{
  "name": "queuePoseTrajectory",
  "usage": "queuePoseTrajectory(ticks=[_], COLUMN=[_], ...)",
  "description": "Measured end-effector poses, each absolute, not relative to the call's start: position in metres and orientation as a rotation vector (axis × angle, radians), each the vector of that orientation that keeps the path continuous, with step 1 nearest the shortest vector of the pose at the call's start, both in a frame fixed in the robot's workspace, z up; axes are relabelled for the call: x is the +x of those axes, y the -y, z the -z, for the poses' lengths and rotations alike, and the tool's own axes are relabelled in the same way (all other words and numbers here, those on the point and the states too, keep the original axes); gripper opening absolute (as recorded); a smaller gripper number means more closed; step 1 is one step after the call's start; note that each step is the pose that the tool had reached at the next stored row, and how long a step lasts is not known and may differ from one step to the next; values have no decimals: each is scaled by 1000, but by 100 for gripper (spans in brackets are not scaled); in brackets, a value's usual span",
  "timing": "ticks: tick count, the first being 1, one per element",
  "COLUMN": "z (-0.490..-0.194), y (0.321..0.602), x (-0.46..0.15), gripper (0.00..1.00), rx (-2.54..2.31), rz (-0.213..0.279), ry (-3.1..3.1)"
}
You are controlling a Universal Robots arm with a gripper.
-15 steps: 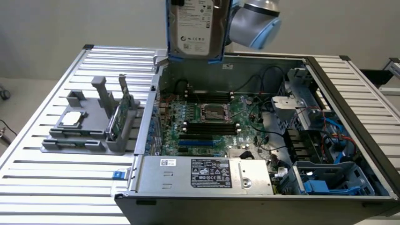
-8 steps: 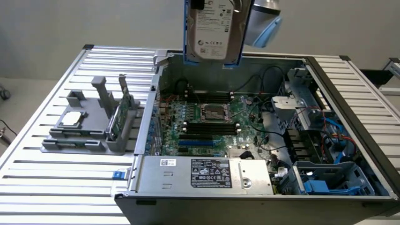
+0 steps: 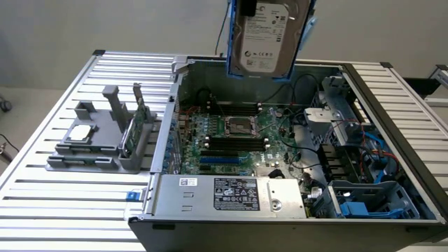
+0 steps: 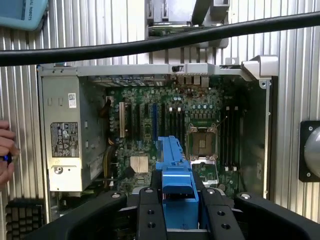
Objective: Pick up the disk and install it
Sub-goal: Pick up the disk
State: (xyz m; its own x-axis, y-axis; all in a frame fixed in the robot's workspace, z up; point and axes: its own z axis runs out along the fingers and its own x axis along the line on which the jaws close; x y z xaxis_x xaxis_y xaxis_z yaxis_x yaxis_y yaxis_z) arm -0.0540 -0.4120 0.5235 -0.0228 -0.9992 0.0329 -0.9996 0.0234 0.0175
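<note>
An open computer case [image 3: 280, 235] lies on a slatted metal table [image 3: 70, 210]. In the exterior view the disk [image 3: 265, 39], a silver hard drive with a white label and a blue carrier frame, hangs upright in the air at twelve o'clock, above the far side of the case. The wrist view looks down along the blue frame, where two black fingers [image 4: 150, 212] are clamped on it from either side, above the motherboard [image 3: 238, 136]. The boxy power supply [image 3: 231, 197] sits inside the case at six o'clock. At nine o'clock, just beside the case, a grey fixture [image 3: 98, 157] holds a small silver chip [image 3: 81, 132] and an upright green circuit card [image 3: 136, 131]. A person's hand [image 4: 5, 152] shows near the power supply end of the case.
</note>
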Motion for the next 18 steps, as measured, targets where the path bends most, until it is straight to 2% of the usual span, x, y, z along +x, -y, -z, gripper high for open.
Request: queuePoseTrajectory(ticks=[18], z=[-523], y=[459], x=[5], gripper=[33], rx=[2171], rz=[-16], ry=[2221])
